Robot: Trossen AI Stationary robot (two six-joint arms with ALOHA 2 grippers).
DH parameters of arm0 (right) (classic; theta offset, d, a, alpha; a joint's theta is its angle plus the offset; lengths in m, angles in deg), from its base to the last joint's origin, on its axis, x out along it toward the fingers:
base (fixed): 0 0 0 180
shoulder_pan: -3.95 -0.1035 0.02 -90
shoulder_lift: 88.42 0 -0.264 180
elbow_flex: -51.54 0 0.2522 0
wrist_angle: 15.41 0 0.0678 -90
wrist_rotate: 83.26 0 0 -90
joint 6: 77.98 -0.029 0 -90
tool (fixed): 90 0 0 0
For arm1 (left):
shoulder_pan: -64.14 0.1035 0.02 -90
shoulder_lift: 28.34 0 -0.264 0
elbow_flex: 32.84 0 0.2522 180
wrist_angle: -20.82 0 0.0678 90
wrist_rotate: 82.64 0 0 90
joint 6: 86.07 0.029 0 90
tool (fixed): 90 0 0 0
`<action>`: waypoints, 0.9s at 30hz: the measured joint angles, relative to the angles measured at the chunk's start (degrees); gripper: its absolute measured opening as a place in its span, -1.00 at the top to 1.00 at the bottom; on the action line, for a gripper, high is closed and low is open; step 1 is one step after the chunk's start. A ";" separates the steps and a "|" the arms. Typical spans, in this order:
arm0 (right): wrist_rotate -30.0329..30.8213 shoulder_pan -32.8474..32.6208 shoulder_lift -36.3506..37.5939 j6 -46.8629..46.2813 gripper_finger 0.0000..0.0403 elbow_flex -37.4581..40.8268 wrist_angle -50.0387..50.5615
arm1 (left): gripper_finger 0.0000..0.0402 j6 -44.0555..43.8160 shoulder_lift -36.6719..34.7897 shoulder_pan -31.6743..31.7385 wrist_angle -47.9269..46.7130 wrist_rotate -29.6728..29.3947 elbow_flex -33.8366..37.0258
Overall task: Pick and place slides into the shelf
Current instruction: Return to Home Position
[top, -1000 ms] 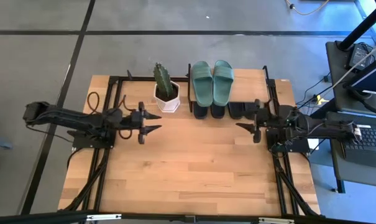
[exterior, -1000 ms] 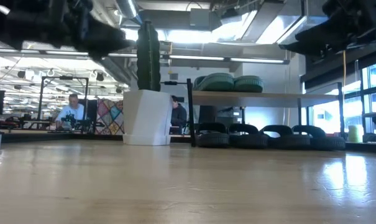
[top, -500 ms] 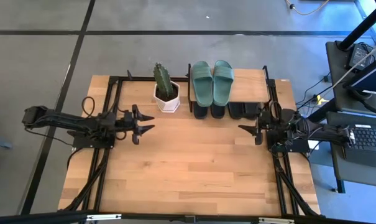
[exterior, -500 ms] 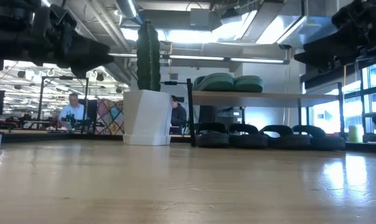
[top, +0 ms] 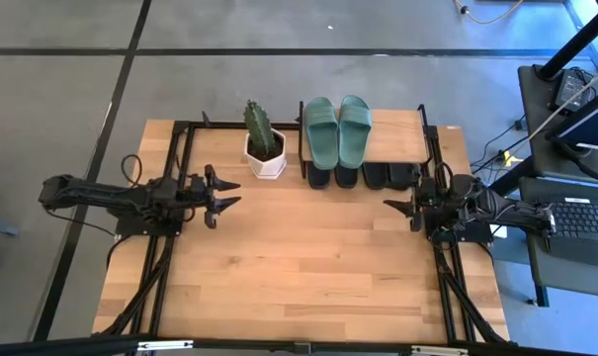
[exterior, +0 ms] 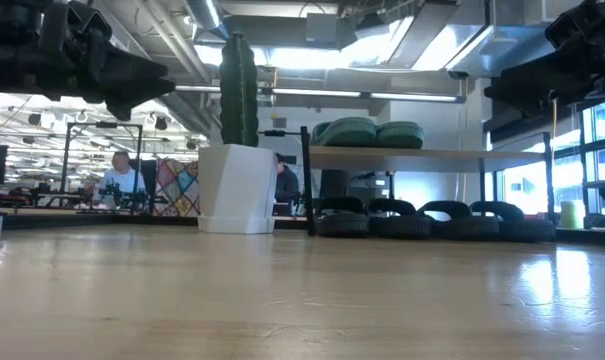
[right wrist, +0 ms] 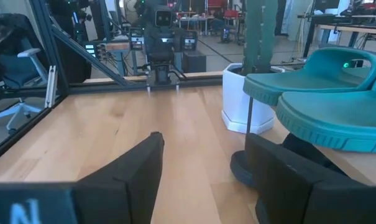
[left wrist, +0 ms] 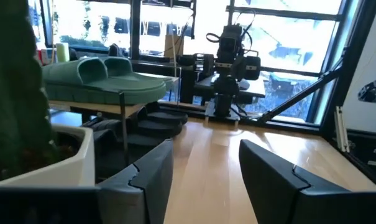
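Note:
The sage-green pair of slides (top: 338, 132) lies on the light top board of the shelf (top: 397, 129) at the table's far edge. Two black pairs (exterior: 422, 220) stand in a row on its lower tier, toes poking out (top: 363, 178). My left gripper (top: 229, 193) hovers open above the table's left part, near the cactus pot. My right gripper (top: 389, 209) hovers open at the right, just in front of the shelf. Both are empty. The green slides (left wrist: 104, 74) and the black ones (left wrist: 156, 121) also show in the left wrist view, the green ones (right wrist: 324, 93) in the right wrist view.
A cactus in a white pot (top: 264, 146) stands left of the shelf. Black metal frame rails (top: 170, 252) run along the table's left and right sides. The wooden tabletop (top: 308, 257) stretches toward the near edge. People sit far behind (exterior: 117, 180).
Both arms have drawn back: the left gripper moved toward the table's left edge, the right gripper toward the right edge and slightly nearer. Slides and shelf kept still.

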 joint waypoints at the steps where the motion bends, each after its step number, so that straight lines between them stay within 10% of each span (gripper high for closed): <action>1: -0.02 -0.02 0.46 0.00 -0.13 0.00 0.56 | 0.13 0.01 -1.66 0.00 -1.64 -0.18 0.00; 15: -0.08 -0.02 0.36 0.64 -0.13 0.02 4.11 | 0.13 0.15 -22.71 0.00 -22.52 -4.09 0.00; 27: 0.48 0.00 0.32 2.43 -0.13 0.00 -2.43 | 0.13 1.97 -22.50 0.07 -23.38 -8.27 -0.35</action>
